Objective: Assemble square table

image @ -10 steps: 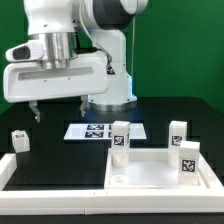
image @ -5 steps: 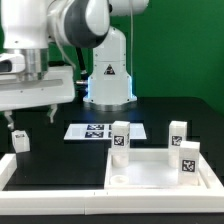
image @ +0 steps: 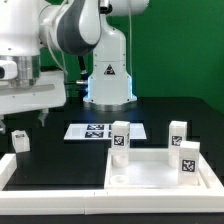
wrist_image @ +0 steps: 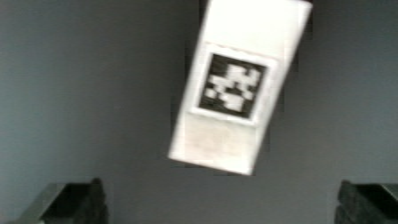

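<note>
The white square tabletop (image: 150, 172) lies at the exterior view's right, with three tagged white legs upright at its corners: one (image: 120, 137) far left, one (image: 178, 132) far right, one (image: 188, 160) near right. A loose fourth leg (image: 19, 140) lies on the black table at the exterior view's left. My gripper (image: 22, 118) hangs open just above it. In the wrist view that leg (wrist_image: 240, 85) appears tilted, tag facing up, beyond my open gripper (wrist_image: 221, 205); the dark fingertips (wrist_image: 71, 200) are wide apart with nothing between them.
The marker board (image: 95, 131) lies flat behind the tabletop near the robot's base (image: 108, 85). A long white border rail (image: 8, 168) runs along the exterior view's left and the front edge. Green wall behind.
The arm has swung toward the exterior view's left, bringing the gripper over the loose leg. The jaws stayed open. The tabletop and its legs have not moved.
</note>
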Controlling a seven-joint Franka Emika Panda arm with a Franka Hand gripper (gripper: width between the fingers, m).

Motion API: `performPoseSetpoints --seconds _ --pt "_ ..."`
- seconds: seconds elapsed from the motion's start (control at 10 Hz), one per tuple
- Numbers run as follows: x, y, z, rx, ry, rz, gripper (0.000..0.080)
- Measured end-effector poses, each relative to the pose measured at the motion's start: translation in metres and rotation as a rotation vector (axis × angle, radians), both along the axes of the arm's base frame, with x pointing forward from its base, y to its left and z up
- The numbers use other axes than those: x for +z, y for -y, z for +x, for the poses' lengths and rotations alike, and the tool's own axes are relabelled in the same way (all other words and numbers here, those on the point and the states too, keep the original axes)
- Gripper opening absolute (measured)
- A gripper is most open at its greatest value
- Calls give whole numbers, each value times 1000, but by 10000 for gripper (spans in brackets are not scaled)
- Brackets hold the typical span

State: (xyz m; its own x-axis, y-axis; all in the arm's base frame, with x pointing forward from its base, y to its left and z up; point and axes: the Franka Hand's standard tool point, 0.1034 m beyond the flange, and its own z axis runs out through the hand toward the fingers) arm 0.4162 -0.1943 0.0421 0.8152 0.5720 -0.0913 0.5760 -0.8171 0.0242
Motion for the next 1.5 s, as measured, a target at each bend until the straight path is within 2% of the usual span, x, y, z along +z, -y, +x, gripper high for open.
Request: performPoseSetpoints --seconds 0.1,0.3,0.4,0.6,0.7,0.9,1.0,1.2,1.3,1.5 --pt "-6 -5 4 -97 -82 -16 648" --pt "-21 -13 11 -175 -245 -103 648" --pt "-27 -22 11 -171 -305 -133 648" --pt "-31 -20 3 -175 -441 -163 648" --pt "-25 -12 -2 -161 -543 -194 648" --pt "-12 9 2 -163 -659 -234 648" --pt "-8 14 5 -155 -709 -262 648" --pt "-6 23 6 -157 -796 -308 648" --pt "-7 22 7 -180 -854 -334 648" --pt "-10 22 10 -175 -859 -340 648"
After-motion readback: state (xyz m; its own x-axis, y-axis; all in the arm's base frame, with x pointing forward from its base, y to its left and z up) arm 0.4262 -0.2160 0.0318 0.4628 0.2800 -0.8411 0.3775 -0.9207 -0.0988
